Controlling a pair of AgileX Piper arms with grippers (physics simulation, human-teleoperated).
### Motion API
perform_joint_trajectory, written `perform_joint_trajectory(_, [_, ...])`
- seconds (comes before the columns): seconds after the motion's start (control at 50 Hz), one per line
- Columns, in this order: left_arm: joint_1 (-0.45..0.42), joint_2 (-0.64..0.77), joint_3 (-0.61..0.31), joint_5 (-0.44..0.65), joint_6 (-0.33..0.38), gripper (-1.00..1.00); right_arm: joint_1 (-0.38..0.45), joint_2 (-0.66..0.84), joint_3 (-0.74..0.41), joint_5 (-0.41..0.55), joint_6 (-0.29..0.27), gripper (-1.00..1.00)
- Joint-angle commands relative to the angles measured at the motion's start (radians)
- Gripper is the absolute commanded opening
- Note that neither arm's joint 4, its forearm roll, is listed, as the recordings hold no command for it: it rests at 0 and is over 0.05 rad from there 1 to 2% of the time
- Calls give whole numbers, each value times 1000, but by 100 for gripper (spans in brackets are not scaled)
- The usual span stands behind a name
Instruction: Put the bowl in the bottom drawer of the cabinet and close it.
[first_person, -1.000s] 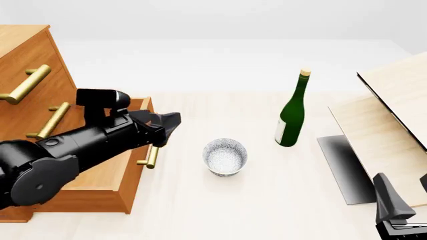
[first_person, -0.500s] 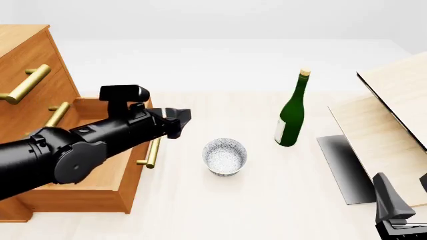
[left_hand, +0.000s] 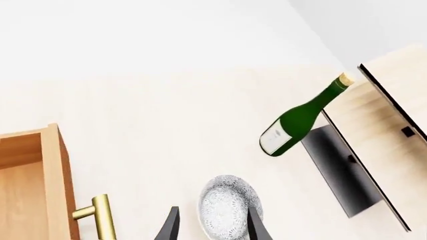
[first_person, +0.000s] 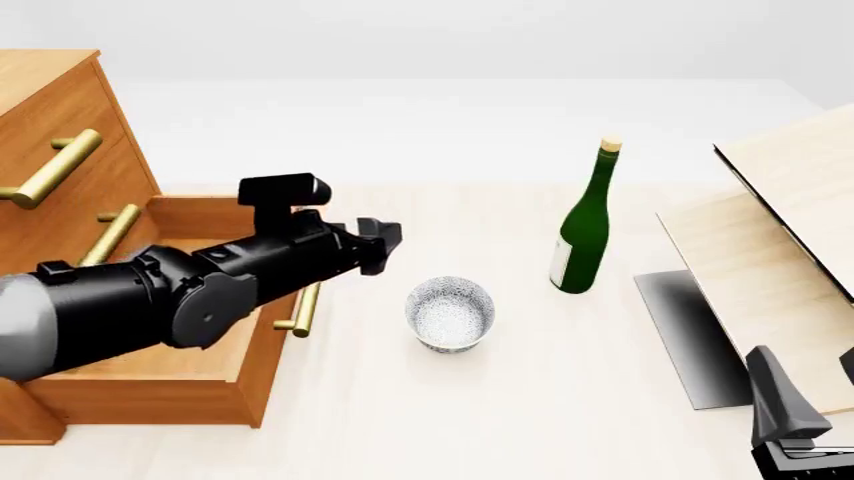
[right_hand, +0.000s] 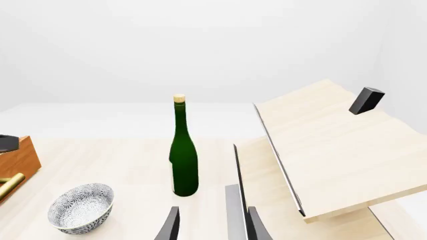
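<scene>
The speckled white bowl (first_person: 450, 313) (left_hand: 227, 207) (right_hand: 81, 207) stands upright on the table, just right of the cabinet (first_person: 54, 150). The bottom drawer (first_person: 214, 350) (left_hand: 27, 185) is pulled out, and its brass handle (first_person: 307, 305) faces the bowl. My left gripper (first_person: 380, 243) (left_hand: 212, 210) hovers over the drawer's front corner, up and left of the bowl and apart from it, open and holding nothing. At the near right edge of the table my right gripper (first_person: 811, 385) (right_hand: 212, 215) is open and holds nothing.
A tall green bottle (first_person: 583, 235) (left_hand: 300, 122) (right_hand: 183, 160) stands right of the bowl. Pale wooden boards (first_person: 787, 220) (right_hand: 333, 145) lean at the right over a dark grey plate (first_person: 687, 335). Both upper drawers are shut, with their brass handles sticking out.
My left arm has swung right, from above the open drawer toward the bowl. The bowl, the drawer and the right arm have not moved.
</scene>
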Motion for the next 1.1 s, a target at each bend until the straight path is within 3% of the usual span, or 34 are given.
perform_joint_trajectory(0.02, [-8, 58, -20, -19, -28, 100, 0, 0, 0, 0, 0, 100])
perform_joint_trajectory(1.1, [-15, 327, -113, -78, -108, 100, 0, 0, 0, 0, 0, 100])
